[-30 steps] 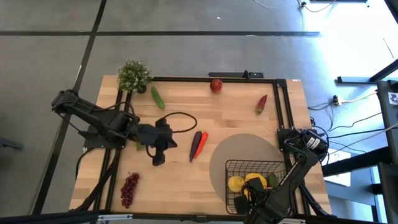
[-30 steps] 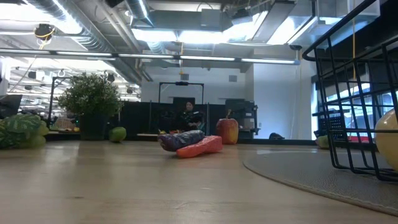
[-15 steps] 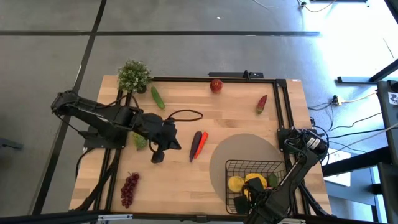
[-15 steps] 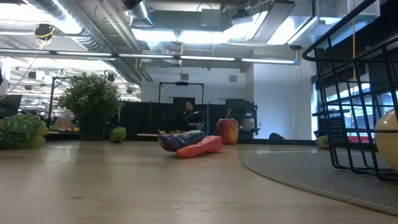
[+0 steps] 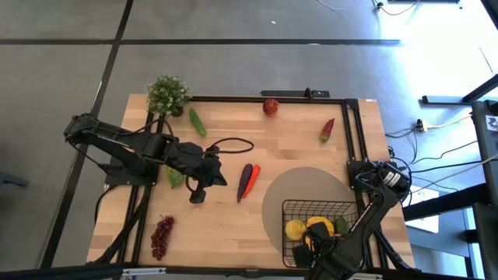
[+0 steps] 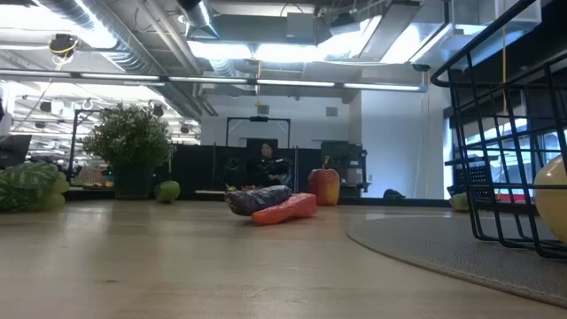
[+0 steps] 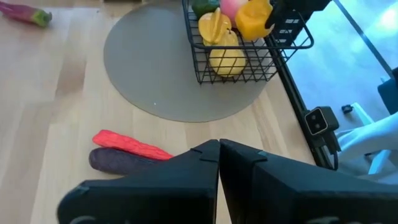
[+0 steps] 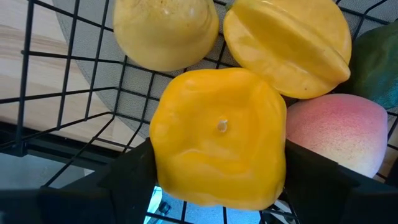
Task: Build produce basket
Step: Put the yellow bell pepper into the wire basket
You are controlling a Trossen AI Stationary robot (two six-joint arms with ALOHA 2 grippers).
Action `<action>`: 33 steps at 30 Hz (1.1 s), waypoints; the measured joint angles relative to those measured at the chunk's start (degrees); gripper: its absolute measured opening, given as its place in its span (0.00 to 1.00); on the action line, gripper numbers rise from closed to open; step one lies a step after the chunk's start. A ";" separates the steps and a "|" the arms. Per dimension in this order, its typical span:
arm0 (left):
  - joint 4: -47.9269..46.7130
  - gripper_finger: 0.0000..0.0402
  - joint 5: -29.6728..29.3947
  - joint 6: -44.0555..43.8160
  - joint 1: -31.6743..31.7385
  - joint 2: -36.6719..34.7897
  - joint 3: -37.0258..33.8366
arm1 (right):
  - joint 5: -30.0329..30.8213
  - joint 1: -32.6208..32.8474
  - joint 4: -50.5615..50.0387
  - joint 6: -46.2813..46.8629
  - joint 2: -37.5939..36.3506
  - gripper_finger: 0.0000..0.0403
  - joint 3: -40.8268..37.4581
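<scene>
Right tool (image 8: 217,180) clamped on yellow pepper (image 8: 217,146) inside basket (image 5: 307,210), beside lemon (image 8: 165,31), peach (image 8: 333,134)

One basket (image 5: 342,208), one apple (image 5: 270,106), two chilies (image 5: 327,130).

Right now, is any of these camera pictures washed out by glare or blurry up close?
High view: the floor right of the table is blown out by bright light. Low view: ceiling lights glare, and the near basket wires look dark and soft. Left wrist view: a pale blue wash past the table edge. Right wrist view: evenly lit, the yellow pepper filling the picture.
</scene>
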 joint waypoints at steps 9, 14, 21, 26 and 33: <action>0.00 0.00 0.05 -0.13 0.00 0.00 0.00 | 0.00 0.00 0.01 0.12 0.00 0.74 0.00; -0.01 0.00 0.05 -0.13 0.00 0.00 0.00 | 0.00 0.00 0.00 0.15 0.00 0.74 0.00; -0.02 0.00 0.07 -0.13 0.00 0.00 -0.02 | 0.00 0.00 0.00 0.20 0.00 0.74 0.00; 0.21 0.00 -2.10 -0.97 -0.02 0.00 -0.02 | 0.00 -0.17 0.02 0.20 0.00 0.74 0.00; 0.29 0.00 -4.54 -1.03 0.00 0.00 -0.02 | 0.56 -0.83 0.02 0.21 0.00 0.74 0.00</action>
